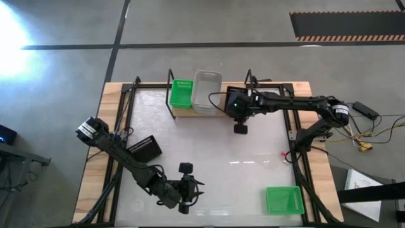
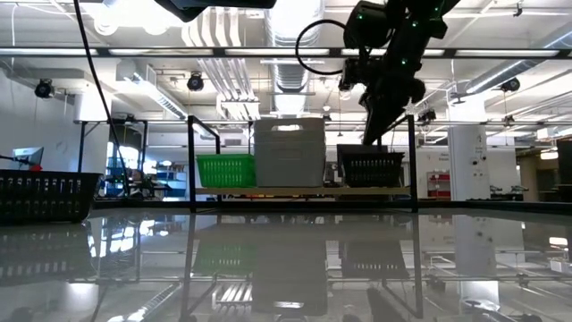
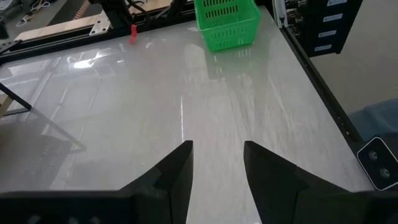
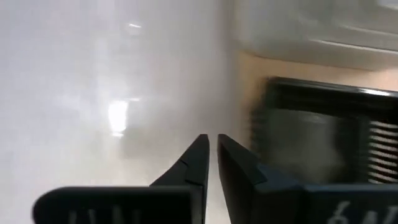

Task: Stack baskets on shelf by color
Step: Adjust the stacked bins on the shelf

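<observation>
Right claw (image 4: 211, 163) nearly shut, empty, by black basket (image 2: 370, 167) on shelf (image 2: 304, 190); lift straight up, avoid nudging basket.

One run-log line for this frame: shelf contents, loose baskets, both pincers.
shelf: green basket, white basket, black basket | loose: green basket, black basket | right pincer: nearly shut, empty, by shelf | left pincer: open, waiting

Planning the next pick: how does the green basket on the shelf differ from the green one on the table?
The shelf basket sits at the far end, beside the white basket; the table basket stands alone near the front right corner. The shelf basket is placed; the table basket isn't. Both are green, perforated and upright.
</observation>
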You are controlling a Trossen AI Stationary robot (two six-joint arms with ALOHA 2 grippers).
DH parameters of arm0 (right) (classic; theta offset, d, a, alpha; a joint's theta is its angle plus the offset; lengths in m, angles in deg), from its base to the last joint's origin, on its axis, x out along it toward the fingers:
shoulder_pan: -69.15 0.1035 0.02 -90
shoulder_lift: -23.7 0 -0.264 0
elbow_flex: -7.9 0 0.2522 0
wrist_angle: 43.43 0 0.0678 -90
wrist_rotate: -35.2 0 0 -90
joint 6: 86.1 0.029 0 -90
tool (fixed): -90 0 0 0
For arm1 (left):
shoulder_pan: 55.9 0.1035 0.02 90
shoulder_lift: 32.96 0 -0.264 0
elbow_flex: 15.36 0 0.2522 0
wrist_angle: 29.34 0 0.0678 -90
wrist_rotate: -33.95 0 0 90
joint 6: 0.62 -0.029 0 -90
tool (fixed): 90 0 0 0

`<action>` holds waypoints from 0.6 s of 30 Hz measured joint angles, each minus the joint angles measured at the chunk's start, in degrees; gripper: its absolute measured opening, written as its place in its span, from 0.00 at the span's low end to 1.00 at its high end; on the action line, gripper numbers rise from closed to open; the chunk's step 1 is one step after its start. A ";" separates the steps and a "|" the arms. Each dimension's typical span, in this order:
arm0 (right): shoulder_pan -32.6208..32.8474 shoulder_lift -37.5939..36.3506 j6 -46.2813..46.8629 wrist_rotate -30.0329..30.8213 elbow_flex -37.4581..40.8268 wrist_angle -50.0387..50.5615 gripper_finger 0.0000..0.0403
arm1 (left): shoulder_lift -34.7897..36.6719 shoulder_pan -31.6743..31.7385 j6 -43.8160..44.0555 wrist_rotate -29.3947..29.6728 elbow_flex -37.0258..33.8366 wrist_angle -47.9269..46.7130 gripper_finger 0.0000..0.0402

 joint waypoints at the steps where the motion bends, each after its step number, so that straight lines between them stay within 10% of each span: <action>1: 0.23 0.01 0.69 -2.38 0.27 -0.06 0.07 | 0.00 0.00 0.00 -0.01 0.00 0.00 0.32; 8: 0.14 1.51 2.40 1.52 5.02 0.18 0.04 | 0.00 -0.02 0.04 1.28 0.02 -0.05 0.32; 18: 0.19 1.53 0.90 10.19 6.20 -1.17 0.02 | 4.22 0.60 5.58 17.53 0.42 -4.90 0.32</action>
